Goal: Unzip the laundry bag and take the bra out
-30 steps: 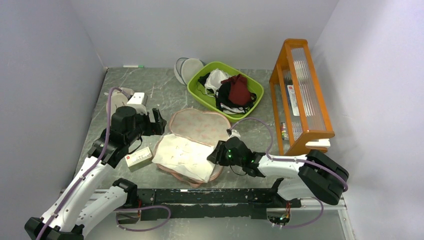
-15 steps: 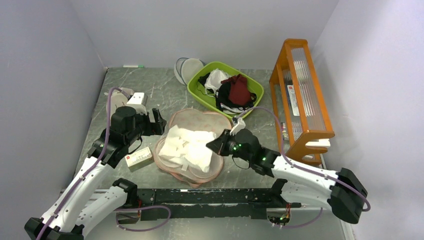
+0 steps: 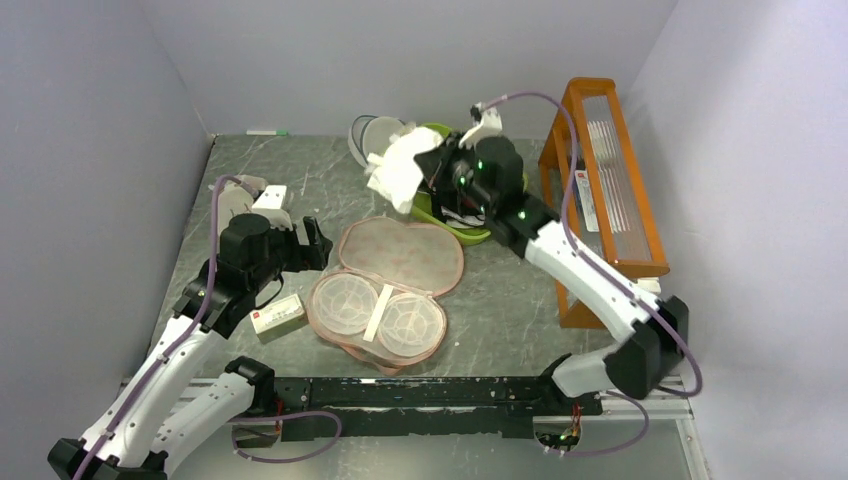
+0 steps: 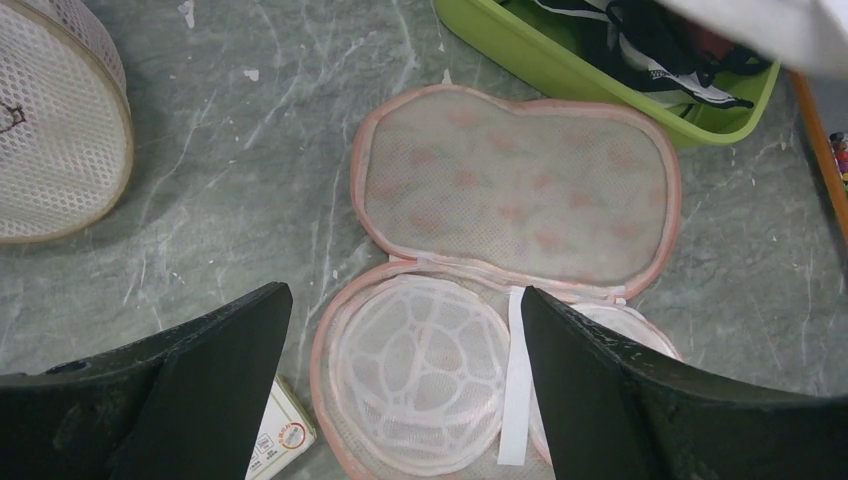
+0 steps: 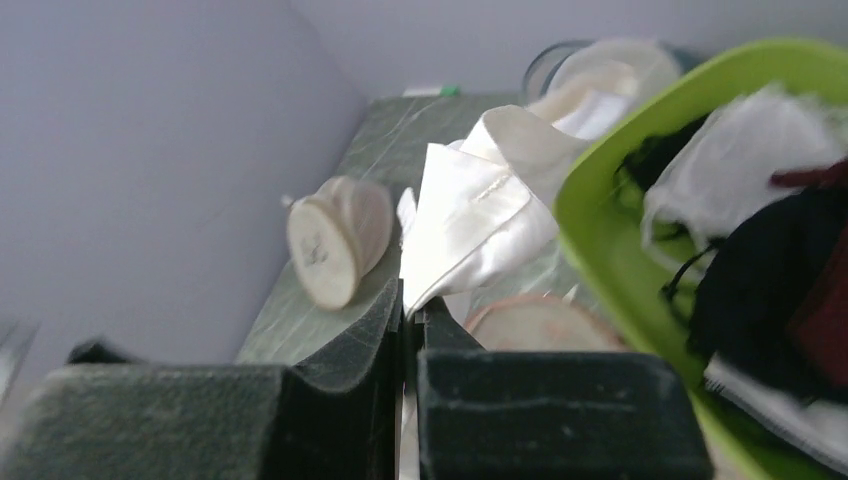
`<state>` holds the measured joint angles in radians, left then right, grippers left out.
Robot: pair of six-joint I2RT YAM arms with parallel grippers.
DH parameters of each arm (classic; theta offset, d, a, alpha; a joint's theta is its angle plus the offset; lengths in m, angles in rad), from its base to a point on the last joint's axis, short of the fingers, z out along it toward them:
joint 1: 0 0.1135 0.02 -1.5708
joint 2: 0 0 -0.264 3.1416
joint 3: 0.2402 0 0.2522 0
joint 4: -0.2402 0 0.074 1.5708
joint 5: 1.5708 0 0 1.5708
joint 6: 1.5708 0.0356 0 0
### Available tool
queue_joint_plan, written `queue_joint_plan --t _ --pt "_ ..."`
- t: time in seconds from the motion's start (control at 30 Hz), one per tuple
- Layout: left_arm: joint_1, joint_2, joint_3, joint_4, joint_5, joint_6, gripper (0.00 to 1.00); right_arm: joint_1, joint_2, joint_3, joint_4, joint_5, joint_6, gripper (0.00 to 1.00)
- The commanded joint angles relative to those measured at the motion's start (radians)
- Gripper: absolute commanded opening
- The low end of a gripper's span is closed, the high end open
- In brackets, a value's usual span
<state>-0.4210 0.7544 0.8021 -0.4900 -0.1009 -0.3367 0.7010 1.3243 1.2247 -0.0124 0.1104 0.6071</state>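
Marble table (image 3: 300, 190), laundry bag (image 3: 400, 255) open, right fingers (image 5: 335, 385) pinching bra (image 3: 398, 172)

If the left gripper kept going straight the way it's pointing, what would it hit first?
Most likely the open laundry bag, near its hinge: it lies straight ahead of the left gripper, framed between the open fingers. Depth is unclear.
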Motion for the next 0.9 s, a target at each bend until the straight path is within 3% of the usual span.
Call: queue_joint_plan --t 0.0,0.13,0.27,0.33,0.5,0.8,0.87 --pt "0.010 -0.017 -0.006 0.031 -0.001 0.008 0.97 -0.146 0.163 0.179 -0.044 -0.203 -0.050 0.00" --pt "0.010 -0.018 -0.005 0.030 -0.009 0.008 0.97 -0.263 0.330 0.347 -0.101 -0.332 -0.038 0.00" --pt "0.010 -0.024 -0.004 0.028 -0.012 0.007 0.97 -0.359 0.479 0.479 -0.300 -0.356 -0.098 0.00" --pt "0.010 -0.029 -0.005 0.028 -0.015 0.006 0.97 -0.398 0.511 0.451 -0.353 -0.345 -0.128 0.00" --pt "0.010 -0.022 -0.008 0.034 0.000 0.010 0.97 -0.512 0.503 0.252 -0.290 -0.324 -0.155 0.00" --pt "0.010 -0.018 -0.007 0.032 0.002 0.007 0.97 -0.541 0.569 0.249 -0.351 -0.152 -0.298 0.00" --pt "0.010 -0.019 -0.008 0.033 0.000 0.007 0.97 -0.543 0.558 0.262 -0.367 -0.132 -0.321 0.04"
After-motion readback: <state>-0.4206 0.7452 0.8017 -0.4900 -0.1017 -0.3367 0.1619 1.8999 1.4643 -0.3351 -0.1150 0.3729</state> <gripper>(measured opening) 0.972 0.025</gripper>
